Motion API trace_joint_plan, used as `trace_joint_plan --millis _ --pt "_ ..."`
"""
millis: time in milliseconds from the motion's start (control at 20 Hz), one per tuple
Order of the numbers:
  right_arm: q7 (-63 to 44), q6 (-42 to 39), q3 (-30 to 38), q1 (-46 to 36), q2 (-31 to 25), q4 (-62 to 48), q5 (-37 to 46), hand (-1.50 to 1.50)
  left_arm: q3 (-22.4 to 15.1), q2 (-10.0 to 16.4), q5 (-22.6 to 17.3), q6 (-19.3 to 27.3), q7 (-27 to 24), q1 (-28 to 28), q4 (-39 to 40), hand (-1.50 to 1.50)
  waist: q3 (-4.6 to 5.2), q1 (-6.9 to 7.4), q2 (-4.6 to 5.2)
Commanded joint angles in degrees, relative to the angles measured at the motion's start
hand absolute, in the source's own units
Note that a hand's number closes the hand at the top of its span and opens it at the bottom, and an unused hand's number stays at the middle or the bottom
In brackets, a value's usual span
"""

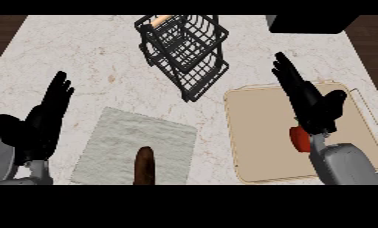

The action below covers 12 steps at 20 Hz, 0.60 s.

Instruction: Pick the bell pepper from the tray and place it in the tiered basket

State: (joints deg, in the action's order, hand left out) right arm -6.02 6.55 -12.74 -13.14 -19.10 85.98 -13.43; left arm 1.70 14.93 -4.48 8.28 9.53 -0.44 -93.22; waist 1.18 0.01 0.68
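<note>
Nearest the lower edge, well off to the left of the right hand's fingers, a dark brown oblong thing (143, 164) lies on a grey cloth (111, 142); what it is I cannot tell. Neither has a part in the task.

The bell pepper (298, 139) shows as a small red patch on the beige tray (258, 122). It sits behind the fingertips, down by the heel of the right hand (310, 104) and tucked against the wrist's left side, mostly hidden. The fingers (289, 79) of that hand are straight and stretched forward past the tray's far edge, with the thumb spread out to the right, so nothing is held. The pepper is on the tray and not yet picked.

The left hand (40, 122) rests at the left edge, fingers up and relaxed, well apart from everything.

Beyond the right fingertips and to their left stands the black wire tiered basket (184, 57), with something orange (162, 19) at its top tier. A black block (306, 23) sits past the fingertips, at the counter's far edge.

The risk here is overshoot — the fingers are ahead of the pepper, not around it. If they curl where they are, they would likely close on nothing, or the palm could push the pepper along the tray. The hand probably has to draw back and lower until the pepper sits between thumb and fingers. Later, carrying it leftward, the knuckles could catch the basket's wire rim — the tiers look narrow and the frame stands at an angle.
</note>
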Motion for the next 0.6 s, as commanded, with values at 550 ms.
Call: trace_joint_plan --millis 550 --pt "16.27 21.24 15.41 -7.51 11.57 -21.12 3.34 -1.5 -10.11 -5.81 -0.38 -11.43 -12.72 -2.28 9.75 0.0 -1.23 0.56 -0.39"
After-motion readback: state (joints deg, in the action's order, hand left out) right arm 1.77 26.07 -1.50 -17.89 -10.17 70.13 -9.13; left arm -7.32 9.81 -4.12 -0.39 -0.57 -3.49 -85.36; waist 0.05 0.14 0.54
